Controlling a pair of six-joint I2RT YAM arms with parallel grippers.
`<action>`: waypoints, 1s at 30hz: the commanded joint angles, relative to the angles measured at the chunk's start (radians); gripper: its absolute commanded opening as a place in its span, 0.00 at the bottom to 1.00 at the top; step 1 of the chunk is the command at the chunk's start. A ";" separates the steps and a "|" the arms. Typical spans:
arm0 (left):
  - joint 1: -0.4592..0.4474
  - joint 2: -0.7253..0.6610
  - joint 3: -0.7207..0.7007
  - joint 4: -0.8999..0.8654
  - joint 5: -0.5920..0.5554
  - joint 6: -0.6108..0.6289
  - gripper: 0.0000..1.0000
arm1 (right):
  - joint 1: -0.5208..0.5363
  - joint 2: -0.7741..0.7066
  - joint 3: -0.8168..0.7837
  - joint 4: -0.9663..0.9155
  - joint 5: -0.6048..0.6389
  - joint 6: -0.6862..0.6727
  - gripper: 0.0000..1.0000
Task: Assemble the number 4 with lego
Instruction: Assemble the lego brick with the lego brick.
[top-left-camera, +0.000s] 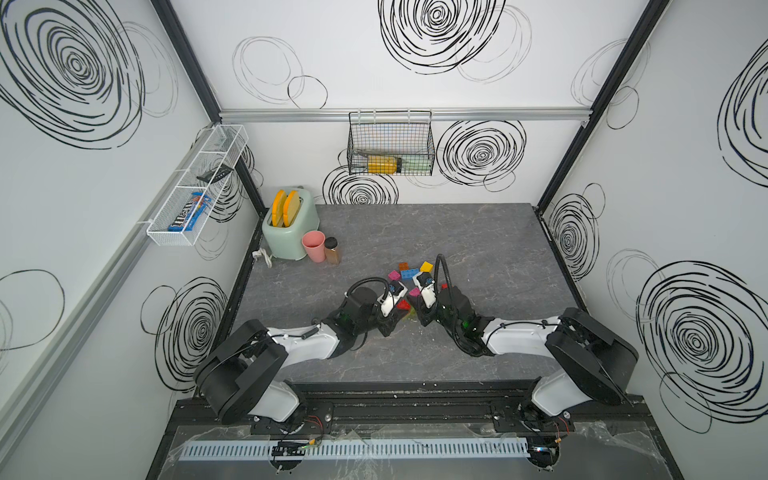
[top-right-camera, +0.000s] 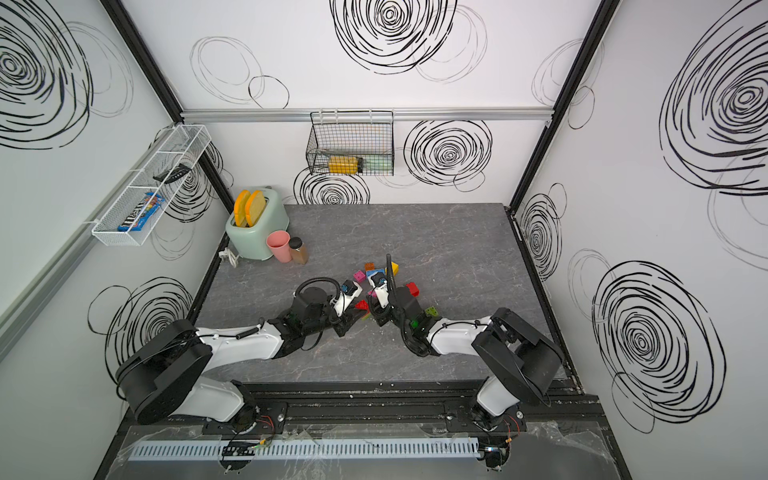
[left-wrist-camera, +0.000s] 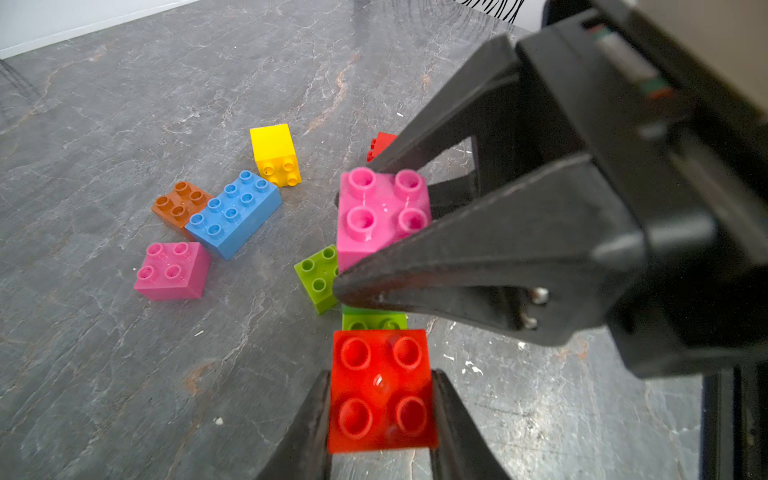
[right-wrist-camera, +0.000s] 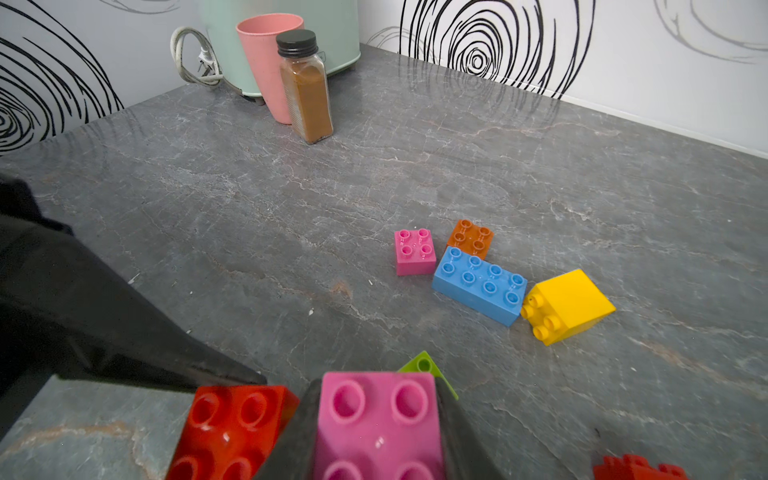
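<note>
My left gripper (left-wrist-camera: 380, 374) is shut on a red square lego brick (left-wrist-camera: 382, 390), studs facing the camera. Just beyond it, my right gripper (right-wrist-camera: 376, 386) is shut on a pink square brick (right-wrist-camera: 378, 424), which also shows in the left wrist view (left-wrist-camera: 382, 212). The two held bricks sit side by side, close together, above lime bricks (left-wrist-camera: 318, 276) on the table. Loose on the grey table (right-wrist-camera: 291, 208) lie a pink brick (right-wrist-camera: 414, 251), an orange brick (right-wrist-camera: 470, 237), a long blue brick (right-wrist-camera: 480, 284), a tipped yellow brick (right-wrist-camera: 567, 305) and a red one (right-wrist-camera: 636, 469).
A mint toaster (top-left-camera: 289, 228), a pink cup (top-left-camera: 313, 246) and a spice jar (top-left-camera: 332, 250) stand at the table's back left. A black wire basket (top-left-camera: 390, 143) hangs on the back wall and a white wire shelf (top-left-camera: 195, 187) on the left wall.
</note>
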 joint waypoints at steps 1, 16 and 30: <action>-0.014 0.061 -0.009 -0.165 -0.027 -0.016 0.00 | 0.005 0.047 -0.067 -0.188 -0.023 -0.003 0.00; -0.039 0.087 -0.018 -0.154 -0.027 -0.015 0.00 | 0.006 0.062 -0.092 -0.184 -0.027 0.016 0.00; -0.075 0.133 0.031 -0.227 -0.053 -0.028 0.00 | 0.005 0.060 -0.107 -0.180 -0.020 0.027 0.00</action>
